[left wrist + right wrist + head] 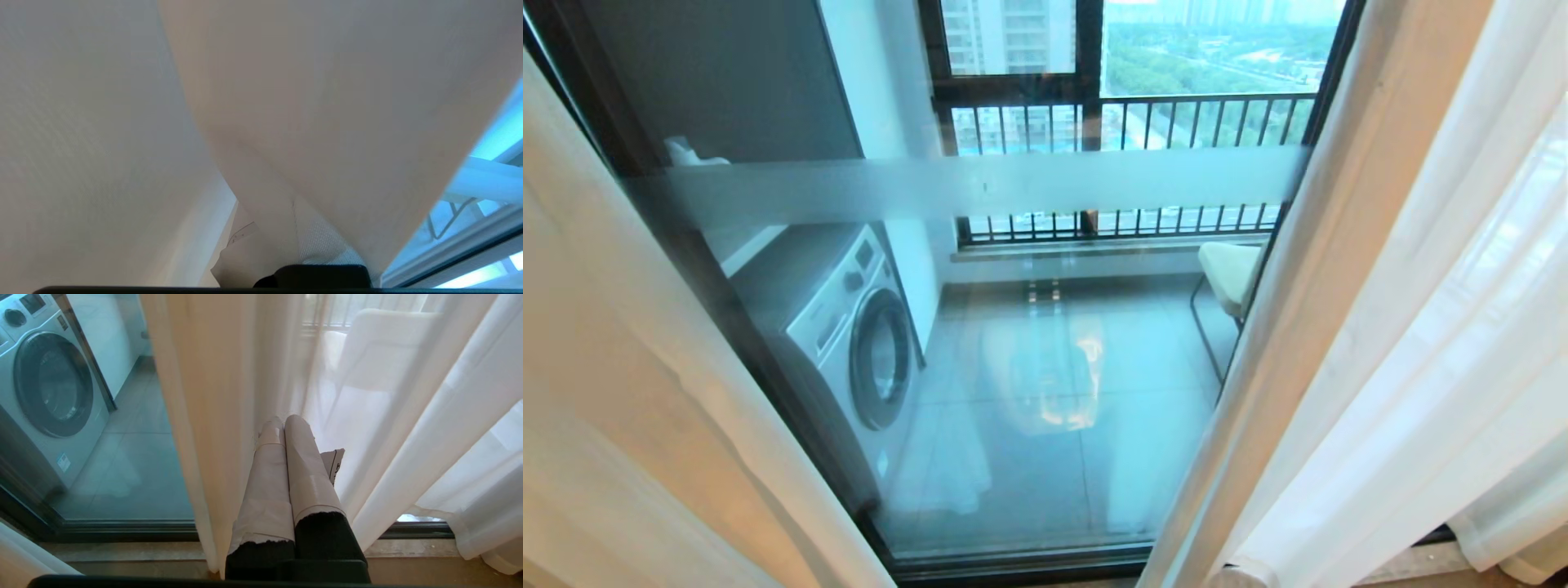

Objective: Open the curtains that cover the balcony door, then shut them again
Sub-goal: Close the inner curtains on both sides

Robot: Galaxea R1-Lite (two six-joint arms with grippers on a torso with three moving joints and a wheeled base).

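Note:
The sheer white curtains stand parted. The left curtain (621, 392) hangs at the left edge and the right curtain (1380, 367) at the right, with the balcony door (980, 184) and its frosted band bare between them. Neither gripper shows in the head view. In the left wrist view curtain fabric (327, 102) fills nearly everything and drapes straight off my left gripper (278, 245), which is shut on it; one taped finger (245, 245) peeks out. My right gripper (284, 420) is shut and holds the right curtain. Its taped fingers lie together beside the right curtain's edge (212, 396).
Behind the glass stand a washing machine (849, 335) at the left and a pale chair (1229, 273) at the right, with a black-barred railing window (1127, 122) beyond. The door's dark bottom track (1021, 563) and a stone sill (122, 555) run along the floor.

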